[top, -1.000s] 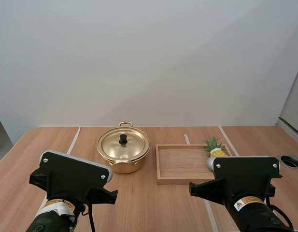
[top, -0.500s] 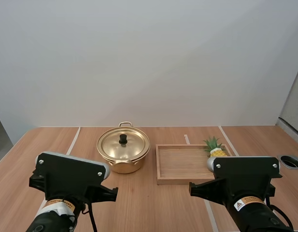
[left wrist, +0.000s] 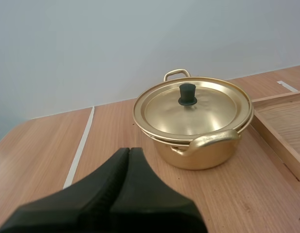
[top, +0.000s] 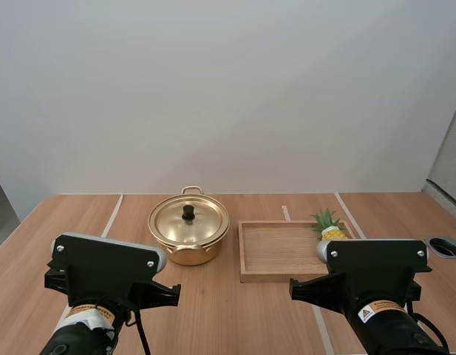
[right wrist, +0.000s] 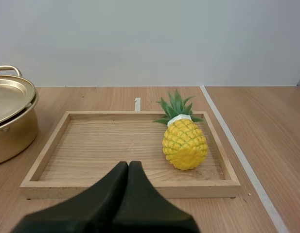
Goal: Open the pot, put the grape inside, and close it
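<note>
Left arm (top: 103, 260) is holding still; left pincer (left wrist: 129, 151) clenched, empty, and the pot (top: 188, 231) sits far and slightly right of it, lid (left wrist: 208, 112) on, knob (left wrist: 187, 94) upright, so left is nearer. Right pincer (right wrist: 128, 165) clenched, empty, faces a pineapple (right wrist: 184, 144) in the tray (right wrist: 46, 150)

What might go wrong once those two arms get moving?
1. The lid has only a small black knob to pinch; a slip could drop it or shove the pot.
2. The fruit in the wooden tray is a pineapple, not a grape: rounded, it may slip from a grip.
3. The left gripper and right gripper are shut; they must open first.
</note>
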You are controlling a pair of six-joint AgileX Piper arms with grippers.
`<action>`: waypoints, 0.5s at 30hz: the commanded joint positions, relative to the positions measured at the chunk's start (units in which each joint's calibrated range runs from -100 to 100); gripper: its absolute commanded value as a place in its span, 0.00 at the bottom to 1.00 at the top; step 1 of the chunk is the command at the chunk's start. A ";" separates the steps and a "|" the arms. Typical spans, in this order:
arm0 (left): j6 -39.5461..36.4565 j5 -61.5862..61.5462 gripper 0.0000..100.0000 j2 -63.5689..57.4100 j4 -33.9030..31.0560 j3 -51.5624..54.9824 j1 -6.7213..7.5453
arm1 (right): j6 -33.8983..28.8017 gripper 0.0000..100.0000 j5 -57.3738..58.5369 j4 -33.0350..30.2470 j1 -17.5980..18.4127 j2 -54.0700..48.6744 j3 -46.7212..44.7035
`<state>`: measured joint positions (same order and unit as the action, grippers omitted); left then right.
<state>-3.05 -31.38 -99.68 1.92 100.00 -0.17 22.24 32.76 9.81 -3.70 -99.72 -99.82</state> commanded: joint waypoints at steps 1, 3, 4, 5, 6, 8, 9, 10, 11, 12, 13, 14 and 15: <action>-0.59 0.75 0.00 -0.32 0.62 0.00 0.13 | 0.12 0.01 -1.17 0.17 -0.22 -0.28 -0.18; -0.59 0.75 0.00 -0.32 0.62 0.00 0.13 | 0.12 0.01 -1.17 0.17 -0.22 -0.28 -0.18; -0.59 0.75 0.00 -0.32 0.62 0.00 0.13 | 0.12 0.01 -1.17 0.17 -0.22 -0.28 -0.18; -0.59 0.75 0.00 -0.32 0.62 0.00 0.13 | 0.12 0.01 -1.17 0.17 -0.22 -0.28 -0.18; -0.59 0.75 0.00 -0.32 0.62 0.00 0.13 | 0.12 0.01 -1.17 0.17 -0.22 -0.28 -0.18; -0.59 0.75 0.00 -0.32 0.62 0.00 0.13 | 0.12 0.01 -1.17 0.17 -0.22 -0.28 -0.18; -0.59 0.75 0.00 -0.32 0.62 0.00 0.13 | 0.12 0.01 -1.17 0.17 -0.22 -0.28 -0.18; -0.59 0.75 0.00 -0.32 0.62 0.00 0.13 | 0.12 0.01 -1.17 0.17 -0.22 -0.28 -0.18; -0.59 0.75 0.00 -0.32 0.62 0.00 0.13 | 0.12 0.01 -1.17 0.17 -0.22 -0.28 -0.18; -0.59 0.75 0.00 -0.32 0.62 0.00 0.13 | 0.12 0.01 -1.17 0.17 -0.22 -0.28 -0.18; -0.59 0.75 0.00 -0.32 0.62 0.00 0.13 | 0.12 0.01 -1.17 0.17 -0.22 -0.28 -0.18; -0.59 0.75 0.00 -0.32 0.62 0.00 0.13 | 0.12 0.01 -1.17 0.17 -0.22 -0.28 -0.18; -0.59 0.75 0.00 -0.32 0.62 0.00 0.13 | 0.12 0.01 -1.33 0.17 -0.22 -0.28 -0.18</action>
<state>-3.05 -31.38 -99.68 1.92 100.00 -0.17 22.24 32.76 9.81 -3.70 -99.72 -99.82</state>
